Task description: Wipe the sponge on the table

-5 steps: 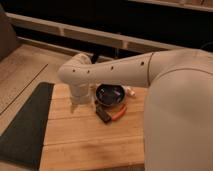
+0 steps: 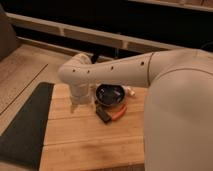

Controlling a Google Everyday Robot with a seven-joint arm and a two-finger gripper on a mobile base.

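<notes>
The table (image 2: 92,142) is a light wooden top of wide planks. My white arm reaches in from the right, bends at an elbow above the table's far left part and points down. The gripper (image 2: 78,103) sits at its lower end, well above the planks just left of the dark round bowl (image 2: 110,94). The sponge does not show; it may be hidden beneath the wrist and gripper.
A black rectangular block (image 2: 103,115) and an orange tool (image 2: 119,112) lie right in front of the bowl. A dark green-grey mat (image 2: 25,125) borders the table's left side. My arm's bulky white body covers the right side. Dark benches run along the back.
</notes>
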